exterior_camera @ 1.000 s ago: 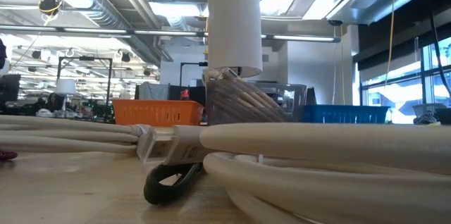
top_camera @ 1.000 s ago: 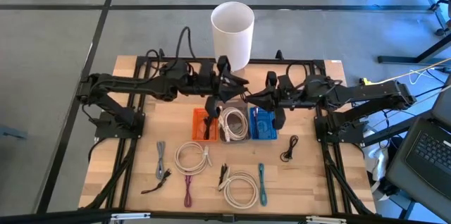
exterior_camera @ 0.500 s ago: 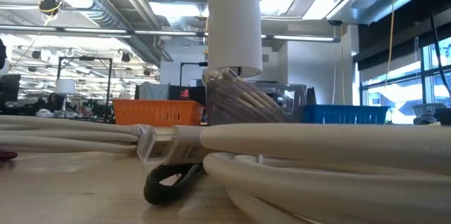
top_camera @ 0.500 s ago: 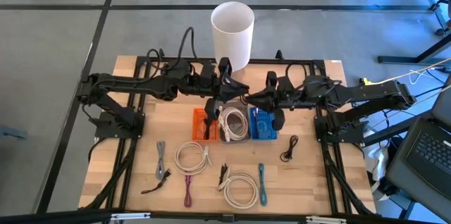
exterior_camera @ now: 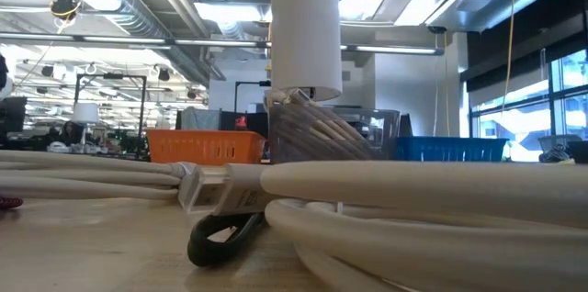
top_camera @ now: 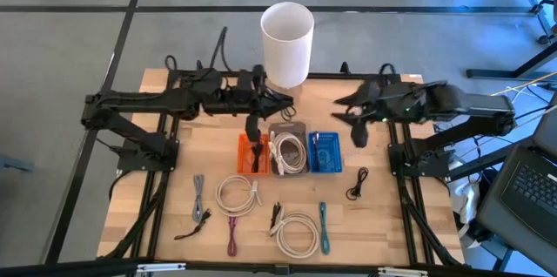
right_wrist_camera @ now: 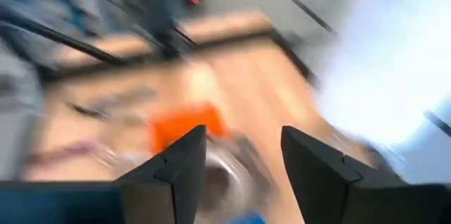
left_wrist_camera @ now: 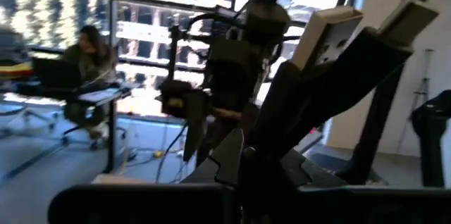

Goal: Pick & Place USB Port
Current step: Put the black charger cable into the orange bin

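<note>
Three small bins sit side by side mid-table: an orange bin (top_camera: 251, 153), a clear bin (top_camera: 288, 151) holding a coiled white cable, and a blue bin (top_camera: 325, 152). My left gripper (top_camera: 277, 103) hovers above and behind them, shut on a dark USB cable (left_wrist_camera: 310, 104). The cable's two pale plug ends (left_wrist_camera: 331, 34) (left_wrist_camera: 412, 13) stick out beyond the fingers. My right gripper (top_camera: 342, 108) hangs above the table, right of the bins. It is open (right_wrist_camera: 243, 146) with nothing between its fingers. My left gripper holds the dark cable by its doubled body (left_wrist_camera: 282, 136), just below the two pale plugs. One fingertip (left_wrist_camera: 229, 157) shows beside it; the cable hides the other. The fingers reach out about level, from the table's left. The cable is lifted clear of the table and bins.
A tall white cylinder (top_camera: 287, 31) stands at the far edge behind the bins. Loose cables lie on the near half: grey (top_camera: 199, 197), white coils (top_camera: 238, 194) (top_camera: 298, 232), magenta (top_camera: 232, 233), teal (top_camera: 323, 226), black (top_camera: 357, 183). In the low view, white cable (exterior_camera: 413, 191) fills the foreground.
The two grippers, which met close together above the bins, have parted. My right gripper has drawn back toward the table's right edge and sunk a little, tipping as it went. My left gripper has pulled back a little toward the left edge.
</note>
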Controlling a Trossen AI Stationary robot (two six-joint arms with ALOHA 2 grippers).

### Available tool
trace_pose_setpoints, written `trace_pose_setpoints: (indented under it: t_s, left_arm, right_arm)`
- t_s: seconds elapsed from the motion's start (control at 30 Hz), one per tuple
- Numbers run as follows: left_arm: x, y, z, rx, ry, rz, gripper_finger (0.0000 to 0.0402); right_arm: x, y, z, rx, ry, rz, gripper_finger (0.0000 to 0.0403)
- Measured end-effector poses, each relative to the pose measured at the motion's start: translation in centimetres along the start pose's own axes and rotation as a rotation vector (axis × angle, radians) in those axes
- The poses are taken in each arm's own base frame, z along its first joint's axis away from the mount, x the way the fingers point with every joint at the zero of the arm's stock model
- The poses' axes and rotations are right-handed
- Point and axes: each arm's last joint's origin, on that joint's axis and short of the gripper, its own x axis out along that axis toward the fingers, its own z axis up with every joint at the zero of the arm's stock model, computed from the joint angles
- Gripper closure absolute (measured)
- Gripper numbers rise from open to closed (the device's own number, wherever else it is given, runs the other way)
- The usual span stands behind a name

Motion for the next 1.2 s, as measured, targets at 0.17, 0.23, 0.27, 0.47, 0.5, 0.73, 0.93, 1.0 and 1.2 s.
trace_pose_setpoints:
  t_s: [0.17,0.23,0.27,0.47,0.5,0.73,0.93,1.0,1.2]
  left_arm:
    - [-2.9,-0.7,1.4,-0.006,0.052,0.116,0.0379]
    - [-4.2,-1.1,2.0,-0.009,0.057,0.178,0.0379]
    - [-4.9,-1.2,2.3,-0.02,0.057,0.219,0.0379]
    - [-7.6,-1.8,2.5,-0.216,0.048,0.502,0.0379]
    - [-7.8,-1.9,2.3,-0.245,0.056,0.542,0.0379]
    - [-6.1,-1.1,-2.1,-0.375,0.254,0.71,0.0379]
    - [-4.7,0.7,-6.4,-0.521,0.495,0.839,0.0379]
    - [-4.1,1.0,-7.8,-0.549,0.57,0.871,0.0379]
    - [-1.8,1.2,-11.9,-0.596,0.714,0.917,0.0379]
  right_arm:
    - [-3.3,-2.2,-1.4,0.113,0.214,-0.315,0.0222]
    - [-4.6,-3.0,-2.0,0.175,0.264,-0.409,0.0227]
    - [-5.1,-3.3,-2.3,0.2,0.287,-0.45,0.023]
    - [-6.8,-4.2,-2.6,0.239,0.226,-0.469,0.0247]
    - [-7.0,-4.3,-2.7,0.232,0.223,-0.481,0.0249]
    - [-8.5,-5.1,-3.0,0.224,0.169,-0.514,0.0264]
    - [-9.0,-5.3,-3.1,0.199,0.165,-0.505,0.0272]
    - [-9.0,-5.3,-3.1,0.186,0.168,-0.503,0.0273]
    - [-9.0,-5.3,-3.1,0.161,0.175,-0.502,0.0277]
